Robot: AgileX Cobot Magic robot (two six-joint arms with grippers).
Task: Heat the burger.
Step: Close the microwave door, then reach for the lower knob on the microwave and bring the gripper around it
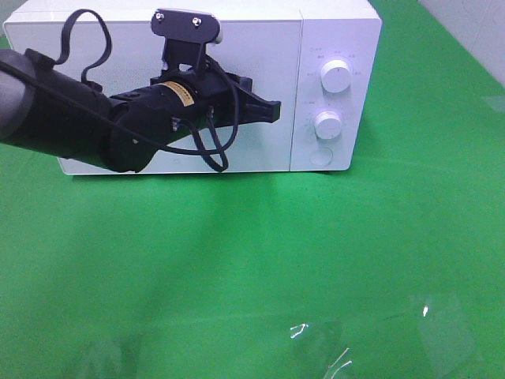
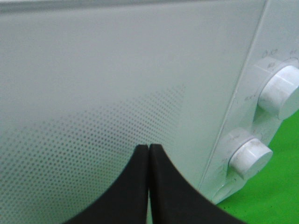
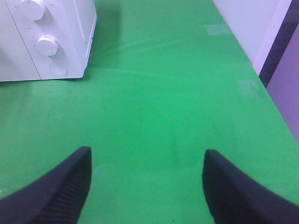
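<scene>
Dial markings (image 2: pixel 270 54) on microwave (image 2: pixel 117 70) illegible.

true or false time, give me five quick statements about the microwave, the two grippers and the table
1. The microwave has its door shut. True.
2. The left gripper is wide open. False: it is shut, fingers pressed together, right in front of the microwave door.
3. The right gripper is open and holds nothing. True.
4. The microwave has a single knob. False: two knobs show on its panel, one above the other.
5. The table is blue. False: it is green.
</scene>
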